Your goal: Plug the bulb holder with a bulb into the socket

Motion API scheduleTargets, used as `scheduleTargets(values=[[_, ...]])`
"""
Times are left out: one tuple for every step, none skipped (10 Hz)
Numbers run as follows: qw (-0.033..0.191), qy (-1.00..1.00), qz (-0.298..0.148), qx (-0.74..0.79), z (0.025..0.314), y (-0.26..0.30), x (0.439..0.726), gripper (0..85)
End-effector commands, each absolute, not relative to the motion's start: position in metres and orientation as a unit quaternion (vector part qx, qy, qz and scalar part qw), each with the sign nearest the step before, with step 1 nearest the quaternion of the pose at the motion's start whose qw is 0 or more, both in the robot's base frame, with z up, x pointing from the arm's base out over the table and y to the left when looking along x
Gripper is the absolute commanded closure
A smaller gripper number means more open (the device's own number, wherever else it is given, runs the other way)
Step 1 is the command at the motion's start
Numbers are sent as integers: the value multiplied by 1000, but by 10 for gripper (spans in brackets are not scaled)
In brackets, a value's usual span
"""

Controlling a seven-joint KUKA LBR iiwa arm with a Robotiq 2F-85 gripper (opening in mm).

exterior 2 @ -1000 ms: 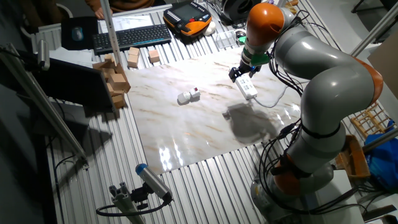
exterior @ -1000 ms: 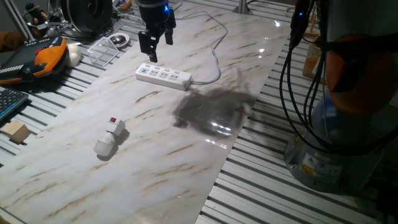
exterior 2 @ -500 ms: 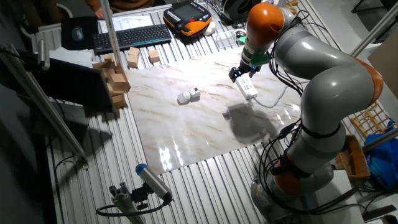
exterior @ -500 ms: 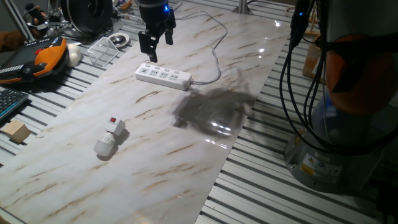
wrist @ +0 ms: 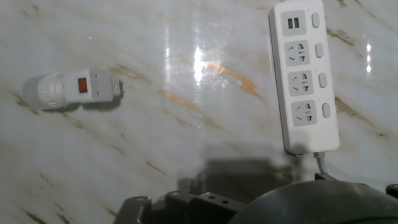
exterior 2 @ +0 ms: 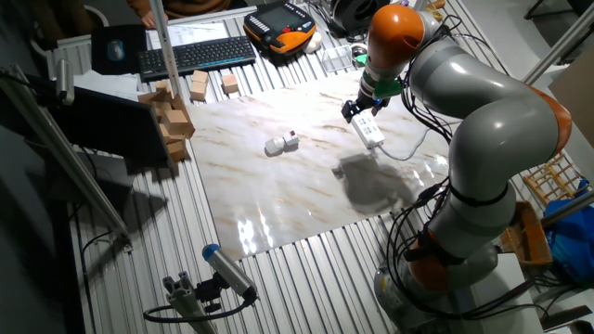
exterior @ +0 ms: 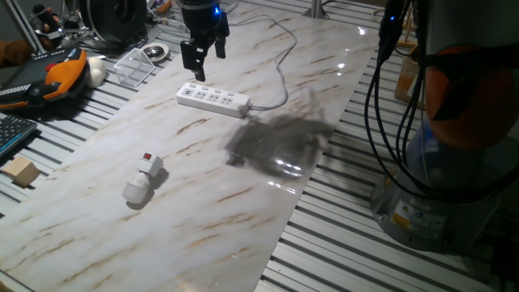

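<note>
One fixed view: we see the pincer (exterior: pixel 206 60) raised above the far end of the socket (exterior: pixel 213 99), fingers spread apart, nothing between them. It touches nothing. The other fixed view shows the same pincer (exterior 2: pixel 358 109) poised over one end of the socket (exterior 2: pixel 370 132).

The socket lies flat on the marble counter (exterior: pixel 268 105), its white cable (exterior: pixel 280 65) running off toward the far edge. In the hand view the socket (wrist: pixel 304 74) shows a USB pair and three outlets, each with a button beside it.

The holder (exterior: pixel 149 167) lies on its side well apart from the socket, nearer the front of the counter, red switch up. The bulb (exterior: pixel 135 191) is joined to its near end. In the hand view the holder (wrist: pixel 90 88) and bulb (wrist: pixel 38 91) lie far left, the plug prongs pointing toward the socket.
</note>
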State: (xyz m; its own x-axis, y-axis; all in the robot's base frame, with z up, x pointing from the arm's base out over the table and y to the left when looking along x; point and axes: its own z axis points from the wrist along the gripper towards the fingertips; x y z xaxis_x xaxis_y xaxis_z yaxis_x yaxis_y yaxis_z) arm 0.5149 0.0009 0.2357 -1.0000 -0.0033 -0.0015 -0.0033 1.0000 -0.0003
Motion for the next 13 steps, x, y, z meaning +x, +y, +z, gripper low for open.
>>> scheduleTargets(values=[[-165,978,-38,-121,236,1,515,850],[-164,978,-38,-121,236,1,515,850],[-164,978,-38,-121,236,1,515,850],[-164,978,-38,-121,236,1,515,850],[-164,978,-38,-121,236,1,515,850],[-164,978,-38,-122,236,1,515,850],[-158,979,-35,-124,236,0,514,850],[-146,981,-32,-120,237,-1,512,850],[-141,983,-31,-118,237,-1,511,850],[-142,982,-31,-119,237,-1,511,850],[-147,981,-32,-127,237,-1,511,850],[-147,980,-32,-128,237,-1,511,850],[-145,981,-31,-127,237,-1,511,850]])
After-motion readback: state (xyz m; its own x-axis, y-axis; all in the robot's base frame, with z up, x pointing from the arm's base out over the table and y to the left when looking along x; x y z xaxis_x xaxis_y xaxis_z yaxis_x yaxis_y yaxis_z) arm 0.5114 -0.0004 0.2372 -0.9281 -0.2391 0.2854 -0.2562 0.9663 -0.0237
